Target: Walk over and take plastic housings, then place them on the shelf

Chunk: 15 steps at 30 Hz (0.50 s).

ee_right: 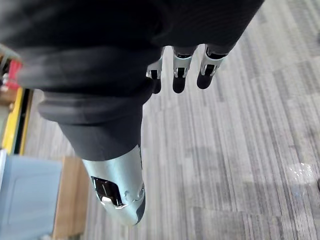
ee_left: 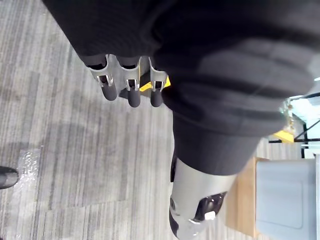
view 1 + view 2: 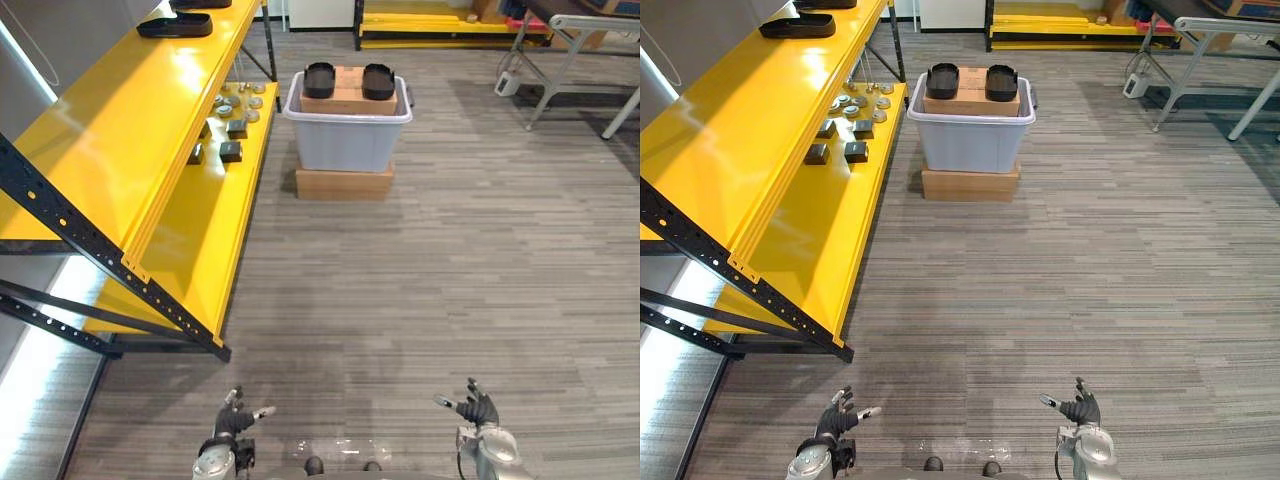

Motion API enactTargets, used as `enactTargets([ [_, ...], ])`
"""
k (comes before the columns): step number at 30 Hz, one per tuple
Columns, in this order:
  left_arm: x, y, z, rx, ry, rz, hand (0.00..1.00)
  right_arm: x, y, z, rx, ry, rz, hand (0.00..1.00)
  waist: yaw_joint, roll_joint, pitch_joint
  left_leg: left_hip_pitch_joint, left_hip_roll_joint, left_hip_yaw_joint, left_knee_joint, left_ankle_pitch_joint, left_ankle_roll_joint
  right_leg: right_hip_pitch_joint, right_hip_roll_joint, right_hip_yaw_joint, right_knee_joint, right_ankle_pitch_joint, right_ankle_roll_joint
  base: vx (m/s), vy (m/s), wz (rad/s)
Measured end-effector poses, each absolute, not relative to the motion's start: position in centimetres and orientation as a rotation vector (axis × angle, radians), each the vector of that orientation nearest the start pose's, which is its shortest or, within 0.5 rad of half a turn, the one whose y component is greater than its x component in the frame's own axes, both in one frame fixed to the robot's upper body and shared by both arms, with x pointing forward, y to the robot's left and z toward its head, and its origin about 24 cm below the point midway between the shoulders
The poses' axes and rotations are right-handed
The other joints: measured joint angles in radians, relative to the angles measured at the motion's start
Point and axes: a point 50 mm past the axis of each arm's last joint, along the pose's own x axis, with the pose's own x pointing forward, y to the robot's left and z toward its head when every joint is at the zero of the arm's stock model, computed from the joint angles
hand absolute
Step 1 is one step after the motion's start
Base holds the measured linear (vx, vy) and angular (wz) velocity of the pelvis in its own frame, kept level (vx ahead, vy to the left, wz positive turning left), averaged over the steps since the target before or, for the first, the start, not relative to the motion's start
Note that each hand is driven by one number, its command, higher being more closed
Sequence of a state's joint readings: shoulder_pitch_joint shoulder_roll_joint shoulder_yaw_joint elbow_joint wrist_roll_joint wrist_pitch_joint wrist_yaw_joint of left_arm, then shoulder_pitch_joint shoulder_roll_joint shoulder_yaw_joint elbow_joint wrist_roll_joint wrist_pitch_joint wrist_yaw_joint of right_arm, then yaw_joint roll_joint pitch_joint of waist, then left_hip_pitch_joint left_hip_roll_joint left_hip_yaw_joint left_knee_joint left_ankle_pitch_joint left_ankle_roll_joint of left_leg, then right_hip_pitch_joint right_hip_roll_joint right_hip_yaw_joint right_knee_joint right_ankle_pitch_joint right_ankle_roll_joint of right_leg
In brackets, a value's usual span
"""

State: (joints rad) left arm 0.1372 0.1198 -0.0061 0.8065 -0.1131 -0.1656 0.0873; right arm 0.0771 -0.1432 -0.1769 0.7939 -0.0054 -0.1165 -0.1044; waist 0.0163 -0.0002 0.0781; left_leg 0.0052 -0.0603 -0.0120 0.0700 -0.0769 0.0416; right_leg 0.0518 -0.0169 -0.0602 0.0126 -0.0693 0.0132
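1. We see one black plastic housing (image 3: 319, 79) and a second housing (image 3: 378, 81) lying side by side, a little apart, on top of a cardboard box (image 3: 348, 98).
2. That box sits inside a grey plastic bin (image 3: 345, 140), and the bin stands on a flat carton (image 3: 343, 184) on the floor.
3. The bin is well ahead of us across the striped grey floor (image 3: 450, 270), just beside the far end of the yellow shelf (image 3: 120, 130).
4. The shelf runs along our left side with a sloping upper tier and a lower tier (image 3: 215, 235) beneath it.
5. A shelved housing (image 3: 175, 25), black like the others, rests on the far part of the upper tier.
6. Small dark and silvery parts (image 3: 230, 150) lie on the lower tier near the bin. They may be metal fittings, but they are too small for us to name.
7. Our left hand (image 3: 232, 420) hangs low over the floor, fingers (image 2: 129, 92) straight and relaxed, holding nothing.
8. Our right hand (image 3: 478, 410) hangs likewise on the other side, its fingers (image 1: 181, 80) loose and empty.
9. Both hands are well apart from the bin and the shelf.
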Motion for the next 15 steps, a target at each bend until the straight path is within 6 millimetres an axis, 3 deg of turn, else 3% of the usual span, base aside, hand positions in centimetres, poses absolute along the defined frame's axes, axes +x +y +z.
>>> enactTargets([
  [5,14.3,20.0,-12.0,0.05,0.704,0.193,0.0,15.4,-23.7,-11.5,-0.16,0.725,-0.306,0.0,-0.001,0.006,0.018,0.0,0.0,-0.014,0.0,0.0,0.0,0.005,0.0,-0.014,-0.001,0.0,0.0,0.01,-0.007,0.06],
  [15,14.2,20.2,-11.4,0.035,0.67,0.213,0.0,15.7,-23.7,-11.2,-0.149,0.713,-0.311,0.0,-0.003,0.012,0.024,-0.004,0.005,0.009,-0.006,-0.003,0.001,-0.022,0.003,0.014,0.002,0.003,-0.002,-0.05,-0.002,-0.09],
])
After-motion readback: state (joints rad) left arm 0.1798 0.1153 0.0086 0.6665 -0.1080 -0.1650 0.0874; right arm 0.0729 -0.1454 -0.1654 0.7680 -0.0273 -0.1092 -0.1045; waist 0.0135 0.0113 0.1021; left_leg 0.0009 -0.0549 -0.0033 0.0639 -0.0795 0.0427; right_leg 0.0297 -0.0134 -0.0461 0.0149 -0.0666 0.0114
